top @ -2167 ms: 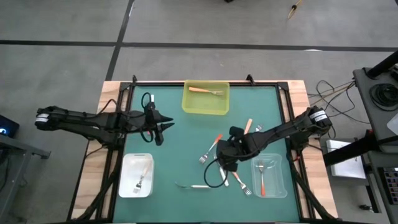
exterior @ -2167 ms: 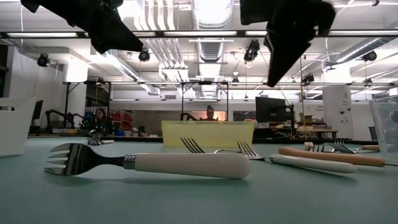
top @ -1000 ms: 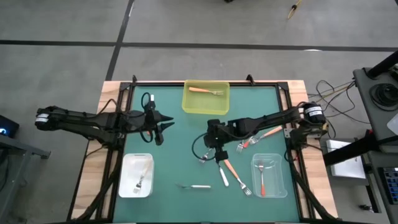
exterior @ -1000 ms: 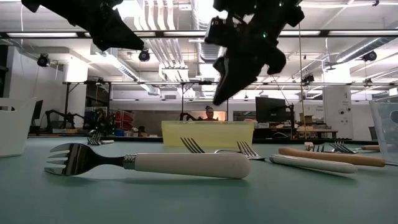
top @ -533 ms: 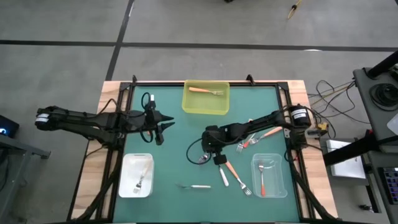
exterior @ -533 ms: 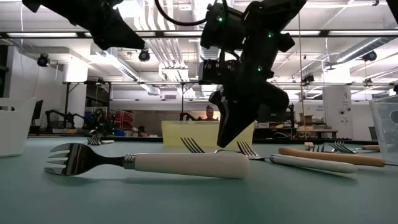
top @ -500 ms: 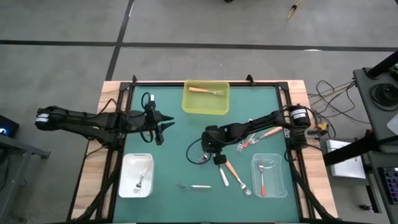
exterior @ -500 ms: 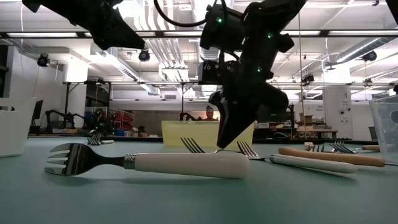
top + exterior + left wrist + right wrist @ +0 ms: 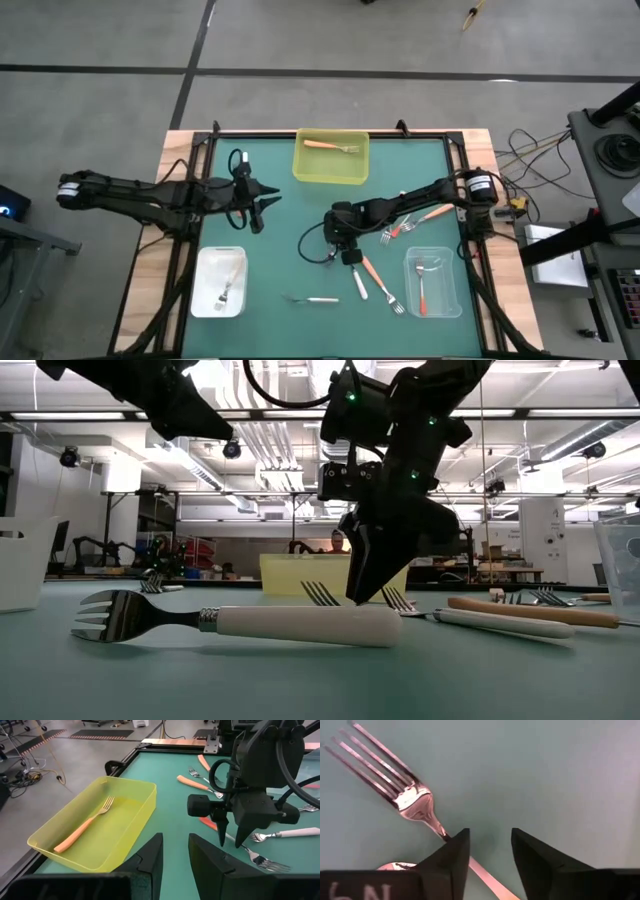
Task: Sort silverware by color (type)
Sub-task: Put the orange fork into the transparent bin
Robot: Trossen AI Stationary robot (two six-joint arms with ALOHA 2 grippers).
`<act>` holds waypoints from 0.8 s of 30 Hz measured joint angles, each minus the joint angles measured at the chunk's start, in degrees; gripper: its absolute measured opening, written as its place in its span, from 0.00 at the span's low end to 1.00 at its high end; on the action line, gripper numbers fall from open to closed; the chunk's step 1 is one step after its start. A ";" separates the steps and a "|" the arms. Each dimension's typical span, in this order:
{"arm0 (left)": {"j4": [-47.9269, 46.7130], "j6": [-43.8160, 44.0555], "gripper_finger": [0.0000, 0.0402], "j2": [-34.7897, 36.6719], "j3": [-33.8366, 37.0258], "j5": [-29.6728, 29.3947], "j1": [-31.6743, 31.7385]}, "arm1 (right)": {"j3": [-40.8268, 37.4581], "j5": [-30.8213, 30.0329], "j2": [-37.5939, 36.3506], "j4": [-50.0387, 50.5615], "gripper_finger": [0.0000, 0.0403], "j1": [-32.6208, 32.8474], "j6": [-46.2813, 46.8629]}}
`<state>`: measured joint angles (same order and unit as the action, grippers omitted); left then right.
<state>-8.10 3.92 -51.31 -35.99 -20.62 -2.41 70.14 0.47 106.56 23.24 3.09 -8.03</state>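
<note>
**Right gripper down over a fork at the centre of the green surface**

In the high view the right gripper [image 9: 338,248] sits just right of the frame's centre, lowered to the green surface [image 9: 275,180]. Its wrist view shows the two dark fingers [image 9: 451,855] apart with a clear gap, straddling the thin metal neck of a shiny metal-tined fork [image 9: 402,790] that lies flat on the surface; the fingers are not closed on it (the handle colour is hidden under the gripper). In the low view this gripper [image 9: 362,592] points down to the surface, its tips right behind the long white-handled fork [image 9: 250,622] lying in the foreground.

The left gripper [image 9: 262,203] waits at the left of centre in the high view, above the surface, fingers [image 9: 150,857] narrowly parted and holding nothing.

A yellow rectangular bin [image 9: 331,170] at the upper middle holds a light orange-handled fork [image 9: 330,146]. A white bin [image 9: 203,290] at the lower left holds a white-handled fork [image 9: 230,285]. A clear bin [image 9: 448,290] at the lower right holds a red-orange-handled fork [image 9: 422,290]. Loose forks [image 9: 375,280] lie scattered between the right gripper and the clear bin, and one more white-handled fork [image 9: 312,299] lies alone at the lower centre.
</note>
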 joint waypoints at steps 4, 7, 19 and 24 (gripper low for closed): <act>0.00 -0.02 0.19 -0.35 0.00 0.00 0.00 | -0.01 0.00 0.00 0.00 0.40 -0.04 1.00; 0.00 -0.02 0.19 -0.79 0.00 0.00 -0.01 | 0.01 0.02 -0.15 0.07 0.42 -0.02 1.19; 1.66 -1.05 0.19 -3.00 0.01 -0.02 0.01 | 6.14 7.68 -0.37 6.92 0.42 0.12 3.02; 1.70 -1.09 0.19 -3.63 0.01 -0.02 0.00 | 6.00 7.64 -0.29 7.27 0.40 0.28 2.97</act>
<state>-6.40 2.83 -54.94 -35.98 -20.64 -2.41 76.14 8.11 106.28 30.51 3.38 -5.06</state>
